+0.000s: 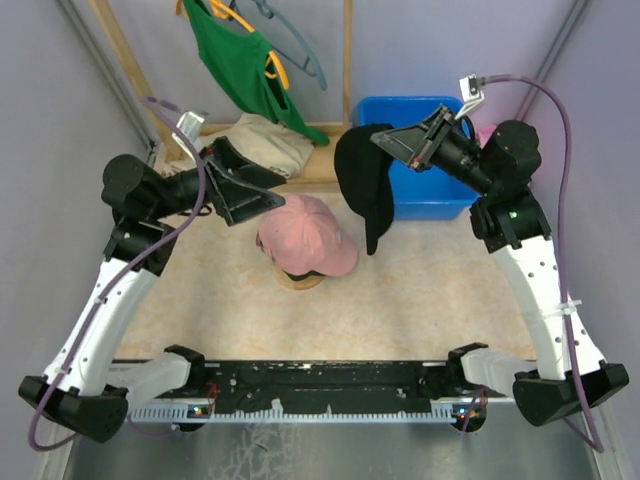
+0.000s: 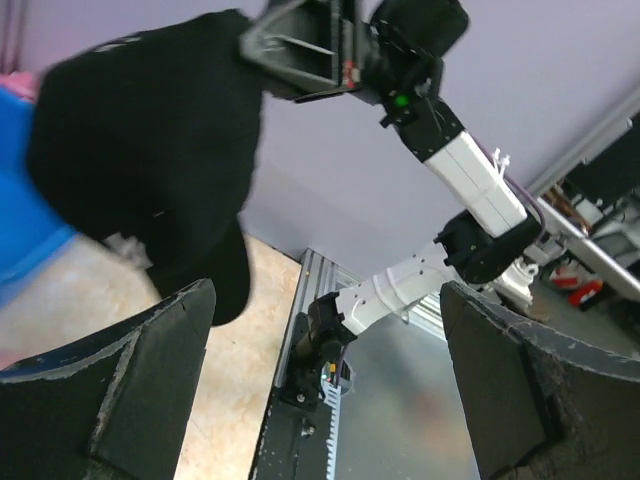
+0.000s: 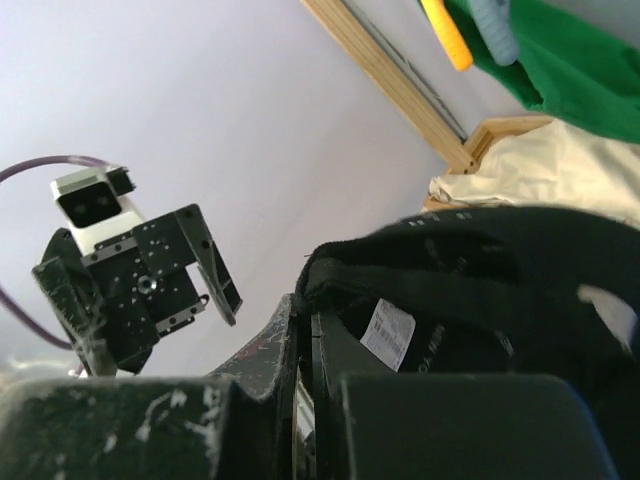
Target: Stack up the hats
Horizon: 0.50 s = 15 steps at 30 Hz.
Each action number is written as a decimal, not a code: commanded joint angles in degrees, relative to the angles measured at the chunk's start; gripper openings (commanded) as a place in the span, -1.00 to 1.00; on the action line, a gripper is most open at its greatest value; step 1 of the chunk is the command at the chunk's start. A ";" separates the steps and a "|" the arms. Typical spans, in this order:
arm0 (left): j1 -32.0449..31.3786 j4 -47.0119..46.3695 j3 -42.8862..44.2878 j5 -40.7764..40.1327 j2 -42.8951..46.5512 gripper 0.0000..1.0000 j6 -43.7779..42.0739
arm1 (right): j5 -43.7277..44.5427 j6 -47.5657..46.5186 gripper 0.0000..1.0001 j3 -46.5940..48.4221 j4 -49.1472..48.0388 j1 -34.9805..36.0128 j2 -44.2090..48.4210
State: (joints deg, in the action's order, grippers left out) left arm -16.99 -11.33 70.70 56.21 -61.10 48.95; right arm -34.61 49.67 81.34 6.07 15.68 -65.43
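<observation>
A pink cap (image 1: 305,234) lies on the table's middle, on top of a black cap whose edge (image 1: 298,273) shows under it. My right gripper (image 1: 392,140) is shut on the rim of another black cap (image 1: 362,178) and holds it hanging in the air to the right of the pink cap. In the right wrist view the fingers pinch the cap's rim (image 3: 322,275), with a white label inside. In the left wrist view the hanging black cap (image 2: 150,140) fills the upper left. My left gripper (image 1: 262,190) is open and empty, just left of the pink cap. No lavender cap shows.
A blue bin (image 1: 425,160) stands at the back right, behind the hanging cap. A green shirt (image 1: 240,60) hangs on a wooden rack (image 1: 347,60) at the back. A beige cloth (image 1: 265,140) lies on the rack's base.
</observation>
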 commanded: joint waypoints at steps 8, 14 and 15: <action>-11.66 10.13 -3.52 -20.11 -1.90 0.99 -21.80 | 1.05 3.28 -1.00 1.05 -2.40 3.98 3.04; -17.42 3.38 -4.71 -24.81 -6.19 0.99 -22.18 | 0.42 5.68 -1.00 0.08 -3.46 4.71 3.73; -18.30 3.14 -4.37 -25.17 -6.87 0.99 -22.22 | 0.42 5.94 -1.00 -0.60 -3.96 4.71 4.03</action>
State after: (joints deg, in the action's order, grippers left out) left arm -32.27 -2.87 65.54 34.35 -66.48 28.58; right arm -33.26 53.32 81.30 6.76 19.44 -63.59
